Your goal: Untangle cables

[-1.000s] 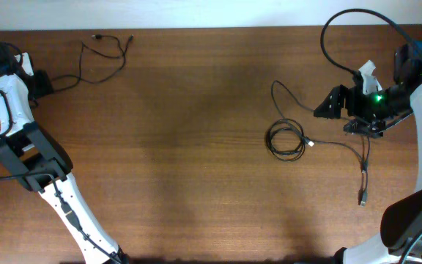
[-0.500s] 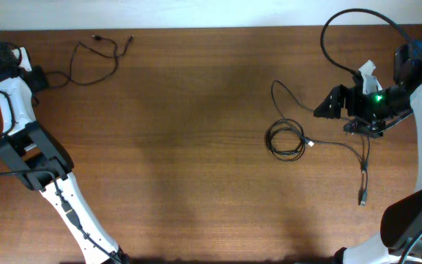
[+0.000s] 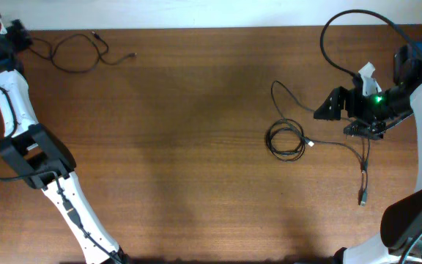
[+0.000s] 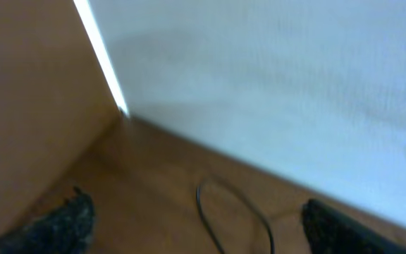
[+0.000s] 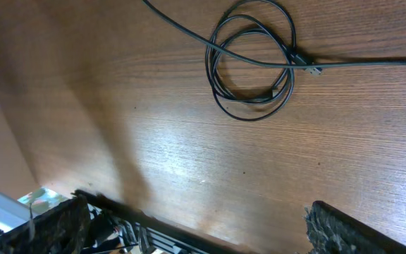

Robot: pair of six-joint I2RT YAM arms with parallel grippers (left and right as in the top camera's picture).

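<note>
One cable dragged into the corner by left gripper — spread, like right gripper.

A brown wood-grain table is seen from overhead, bordered along its far edge by a white wall. In the left wrist view, a tan panel is met by that wall at a bright strip. Beyond the table's edge in the right wrist view, pale clutter is glimpsed, too blurred to be identified.

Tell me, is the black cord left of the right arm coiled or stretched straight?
Coiled: the cord lies in several overlapping loops on the table.
</note>
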